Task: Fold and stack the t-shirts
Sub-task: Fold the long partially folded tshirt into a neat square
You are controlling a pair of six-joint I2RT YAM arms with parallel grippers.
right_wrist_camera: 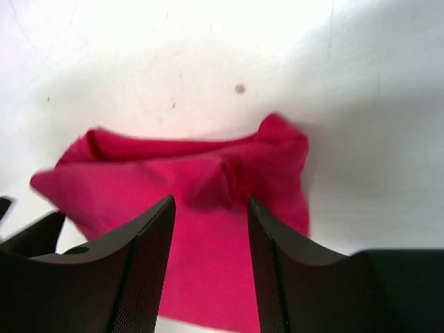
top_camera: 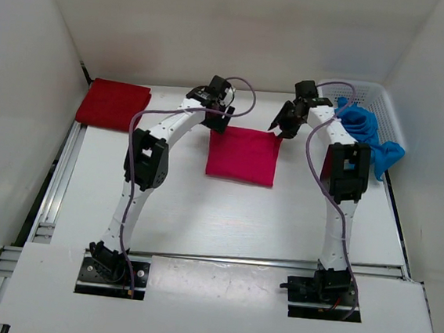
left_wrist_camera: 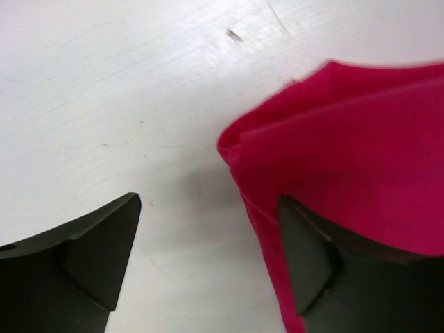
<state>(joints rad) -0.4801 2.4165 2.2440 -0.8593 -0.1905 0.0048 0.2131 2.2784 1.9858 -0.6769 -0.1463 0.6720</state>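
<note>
With left gripper (left_wrist_camera: 208,232) and right gripper (right_wrist_camera: 211,222) released, the 12 o'clock edge of the magenta-pink t-shirt (top_camera: 243,154) could be snagged open on withdrawal.

Top view: far corners of folded magenta-pink cloth t-shirt (top_camera: 242,157) partly hidden under left gripper (top_camera: 220,121) and right gripper (top_camera: 279,126). Bright blue crumpled t-shirt (top_camera: 363,127) partly behind right arm (top_camera: 347,171). Near-left side of white plastic mesh basket (top_camera: 374,93) hidden by both. Left wrist view: pink shirt cut by right and bottom edges. Right wrist view: its near edge behind black fingers (right_wrist_camera: 146,270), outline blurred.
</note>
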